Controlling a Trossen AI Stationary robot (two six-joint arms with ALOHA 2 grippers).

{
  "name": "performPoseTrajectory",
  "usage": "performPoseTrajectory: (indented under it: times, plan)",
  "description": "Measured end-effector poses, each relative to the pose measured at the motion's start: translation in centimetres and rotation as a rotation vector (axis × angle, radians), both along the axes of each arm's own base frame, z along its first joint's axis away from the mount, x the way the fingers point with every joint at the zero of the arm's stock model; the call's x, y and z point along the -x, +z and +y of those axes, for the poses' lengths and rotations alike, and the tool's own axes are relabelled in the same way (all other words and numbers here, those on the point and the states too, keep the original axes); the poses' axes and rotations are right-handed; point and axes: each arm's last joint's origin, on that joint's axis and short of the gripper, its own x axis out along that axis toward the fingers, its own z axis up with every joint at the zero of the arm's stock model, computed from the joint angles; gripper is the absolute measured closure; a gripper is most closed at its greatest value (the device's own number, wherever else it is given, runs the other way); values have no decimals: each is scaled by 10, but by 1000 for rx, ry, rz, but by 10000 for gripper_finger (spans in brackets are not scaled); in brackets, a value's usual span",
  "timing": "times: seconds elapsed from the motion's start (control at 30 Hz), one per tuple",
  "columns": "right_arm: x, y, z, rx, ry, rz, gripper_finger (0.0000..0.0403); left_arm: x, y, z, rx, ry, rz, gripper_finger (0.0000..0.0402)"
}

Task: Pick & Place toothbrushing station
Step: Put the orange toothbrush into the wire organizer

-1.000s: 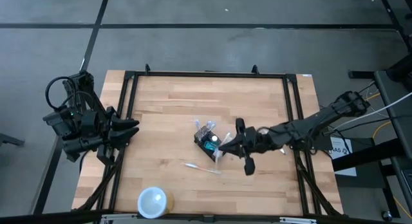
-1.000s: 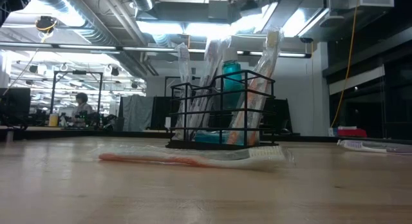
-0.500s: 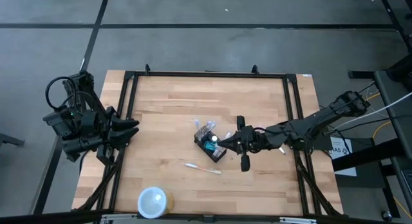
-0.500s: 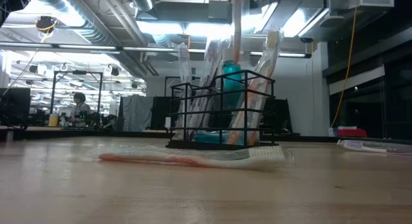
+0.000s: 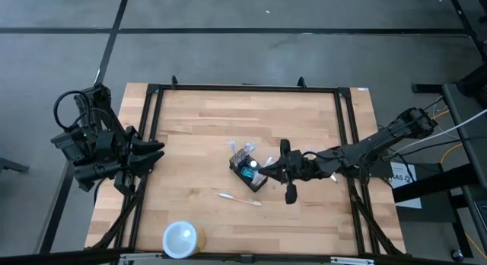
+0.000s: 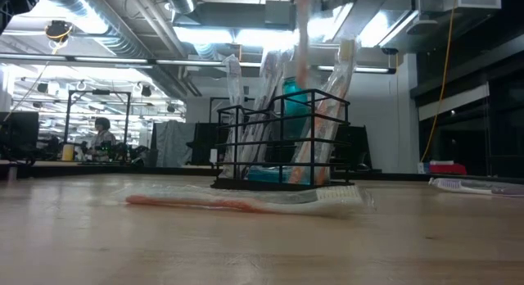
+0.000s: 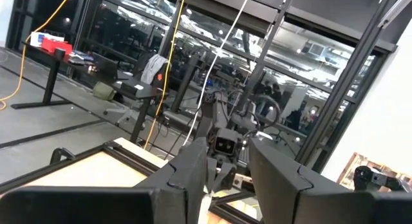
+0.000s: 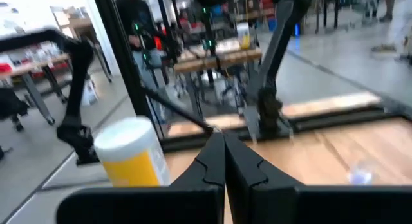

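Where overhead hides it, toothbrush [image 6: 246, 201] lengthwise

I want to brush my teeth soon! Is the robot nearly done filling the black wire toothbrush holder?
Partly. Done: several toothbrushes stand in the black wire mesh caddy. In hand: the shut right end effector seems to hold a pale pink toothbrush above it. Left: one orange-and-white toothbrush lies flat in front of it. The left end effector waits at the table's side.
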Motion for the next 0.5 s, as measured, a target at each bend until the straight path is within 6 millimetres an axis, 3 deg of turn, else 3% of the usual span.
performPoseTrajectory:
  times: [0.5]
  plan:
    - [-5,-14,4,-20,-1,78,403,0,0,0,3,-1,-1,288]
